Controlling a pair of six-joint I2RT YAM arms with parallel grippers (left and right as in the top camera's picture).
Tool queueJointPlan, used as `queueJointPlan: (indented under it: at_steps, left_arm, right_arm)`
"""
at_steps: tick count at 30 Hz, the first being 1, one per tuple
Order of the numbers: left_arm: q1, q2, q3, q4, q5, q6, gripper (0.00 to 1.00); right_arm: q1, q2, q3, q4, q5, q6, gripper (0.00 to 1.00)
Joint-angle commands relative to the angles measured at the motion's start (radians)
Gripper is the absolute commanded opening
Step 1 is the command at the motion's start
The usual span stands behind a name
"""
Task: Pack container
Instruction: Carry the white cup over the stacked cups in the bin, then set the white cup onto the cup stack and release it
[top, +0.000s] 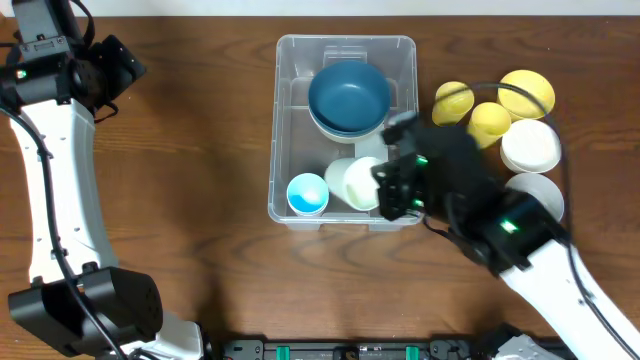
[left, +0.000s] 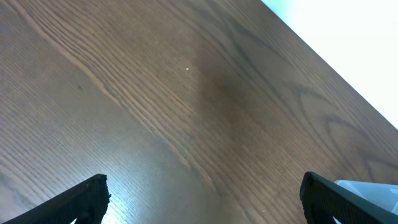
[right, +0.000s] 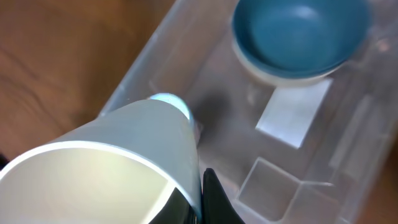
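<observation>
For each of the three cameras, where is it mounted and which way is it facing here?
Overhead: above the wooden table, looking straight down at the clear plastic rectangular container; left arm and right arm show.
Left wrist: on the left arm, facing bare table; left gripper open.
Right wrist: facing into the container, right gripper pinching a pale plastic cup.
Shared: overhead and right wrist both show the round blue bowl.

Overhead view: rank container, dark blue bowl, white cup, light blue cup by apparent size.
1. container
2. dark blue bowl
3. white cup
4. light blue cup
</observation>
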Motion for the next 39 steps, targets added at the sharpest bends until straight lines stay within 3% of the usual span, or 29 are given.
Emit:
queueJointPlan:
  at_steps: [1, 11, 29, 30, 32, 36, 39]
  left_arm:
    - [0.004, 0.002, 0.01, -0.004, -0.012, 0.01, 0.98]
    - [0.004, 0.002, 0.01, -0.004, -0.012, 0.01, 0.98]
    - [0.004, 0.002, 0.01, -0.004, -0.012, 0.01, 0.98]
    - [0.004, 0.002, 0.01, -0.004, -0.012, 0.01, 0.98]
    - [0.004, 0.002, 0.01, -0.004, -0.012, 0.01, 0.98]
    - [0.004, 0.002, 0.01, -0.004, -0.012, 0.01, 0.98]
    - [0.004, 0.002, 0.01, -0.004, -0.012, 0.01, 0.98]
  right_arm:
    - [0.053, 0.109, 0.101, -0.042, -0.006, -0.054, 0.01]
    - [0.146, 0.378, 0.34, -0.172, 0.106, -0.062, 0.01]
    - [0.152, 0.508, 0.348, -0.171, 0.129, -0.061, 0.02]
    - [0.152, 0.508, 0.348, -0.171, 0.129, -0.061, 0.07]
    - [0.152, 0.508, 0.348, -0.171, 0.129, -0.062, 0.27]
    - [0.149, 0.507, 0.348, -0.163, 0.129, -0.062, 0.47]
    - [0.136, 0.502, 0.352, -0.151, 0.129, -0.062, 0.5]
